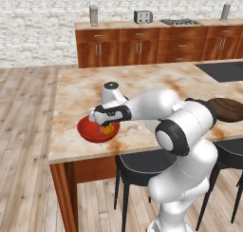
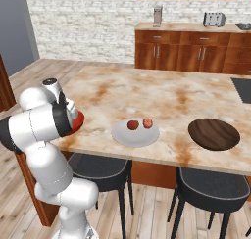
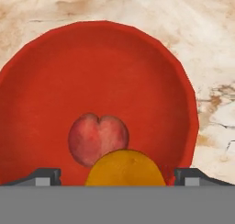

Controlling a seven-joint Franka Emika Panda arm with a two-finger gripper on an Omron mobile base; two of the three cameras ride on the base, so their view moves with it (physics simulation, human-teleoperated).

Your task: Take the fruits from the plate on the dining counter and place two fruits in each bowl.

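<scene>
The red bowl (image 3: 96,81) sits near the front left edge of the dining counter (image 1: 76,93). Inside it lie a reddish fruit (image 3: 97,138) and an orange-yellow fruit (image 3: 125,169). My gripper (image 3: 118,176) hangs just over the bowl, open, with the orange fruit between its fingertips (image 3: 46,176) and a gap on each side. From the left base view the gripper (image 1: 107,126) points down into the red bowl (image 1: 88,133). Two reddish fruits (image 2: 133,125) (image 2: 147,123) rest on the pale plate (image 2: 135,139). To the plate's right stands the dark brown bowl (image 2: 214,133), with nothing in it.
Black stools (image 2: 98,167) (image 2: 211,186) stand under the counter's front edge. A dark cooktop panel (image 1: 223,70) lies in the counter's far right. Wall cabinets with a toaster (image 1: 143,16) line the back wall.
</scene>
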